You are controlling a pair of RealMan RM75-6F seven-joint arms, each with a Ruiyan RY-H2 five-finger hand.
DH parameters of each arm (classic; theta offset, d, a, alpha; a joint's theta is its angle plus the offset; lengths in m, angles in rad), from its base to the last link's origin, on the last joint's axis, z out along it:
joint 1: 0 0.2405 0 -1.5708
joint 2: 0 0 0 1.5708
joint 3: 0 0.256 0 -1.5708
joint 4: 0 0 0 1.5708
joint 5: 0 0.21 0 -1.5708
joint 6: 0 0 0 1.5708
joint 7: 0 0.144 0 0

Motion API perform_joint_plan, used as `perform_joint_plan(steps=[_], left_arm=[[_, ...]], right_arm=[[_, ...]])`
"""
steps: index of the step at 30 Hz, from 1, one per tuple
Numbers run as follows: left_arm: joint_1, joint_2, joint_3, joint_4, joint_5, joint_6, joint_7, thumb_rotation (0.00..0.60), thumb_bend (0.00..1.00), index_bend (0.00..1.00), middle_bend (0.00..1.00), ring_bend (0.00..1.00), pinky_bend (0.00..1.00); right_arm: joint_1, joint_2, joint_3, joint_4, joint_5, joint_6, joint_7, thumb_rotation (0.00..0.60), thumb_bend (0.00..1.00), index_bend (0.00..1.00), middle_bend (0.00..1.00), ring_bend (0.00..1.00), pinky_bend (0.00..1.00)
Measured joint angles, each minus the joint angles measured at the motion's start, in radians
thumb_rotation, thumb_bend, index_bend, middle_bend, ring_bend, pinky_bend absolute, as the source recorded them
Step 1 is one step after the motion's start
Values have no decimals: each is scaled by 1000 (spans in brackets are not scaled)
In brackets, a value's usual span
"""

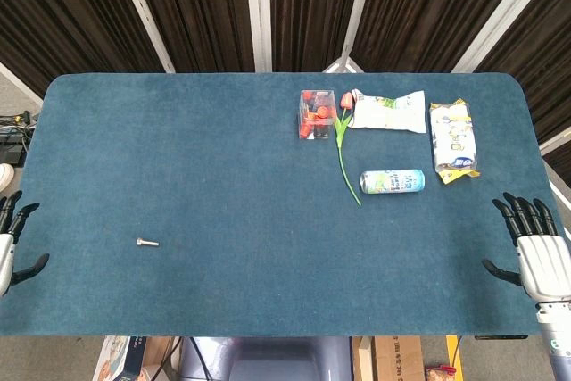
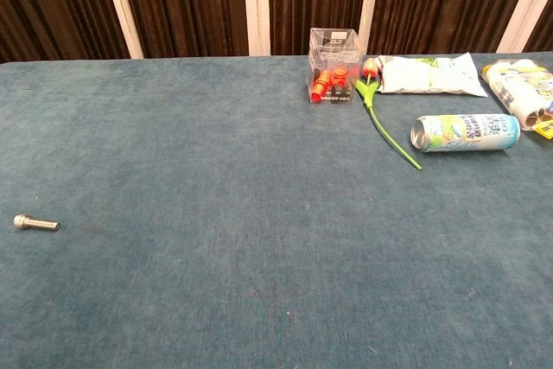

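I see a small metal bolt [image 1: 147, 243] on felt; my left hand [image 1: 11, 243], seemingly spread, and right hand [image 1: 535, 252], fingers splayed, hold nothing.

Teal table [image 1: 223, 158], silver bolt [image 1: 147, 243], green-and-white can [image 1: 393, 182].

A blue-carpeted table [image 1: 223, 176] stands before dark pleated curtains [image 1: 80, 6] crossed by white bars [image 1: 257, 6].

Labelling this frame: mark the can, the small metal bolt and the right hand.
can [image 1: 393, 182], head view, on the middle of its side as it lies on the table.
metal bolt [image 1: 147, 243], head view, on its shank.
right hand [image 1: 541, 259], head view, on the white back of the hand.
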Motion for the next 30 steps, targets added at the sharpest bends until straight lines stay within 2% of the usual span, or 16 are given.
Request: perform_joint_plan(steps=[6,17,24,30], left_arm=[[-55,1,-15,-7,-22,-78,88,600,346,234,18,0,0],[-199,-3,-46,-105,-113,-273,330,600,359,271,45,0,0],[-272,-73,-44,-135,-192,-328,522,600,360,305,55,0,0],[-302,-161,-25,-131,-227,-325,604,600,360,325,70,0,0]], right_arm=[[-3,1,6,-3,11,5,8,600,104,125,96,88,0],[-3,-1,8,-1,20,-1,3,600,104,125,96,87,0],[-2,-4,11,1,28,-5,-1,600,104,125,96,87,0],[0,-7,11,1,32,-12,-7,600,104,125,96,88,0]])
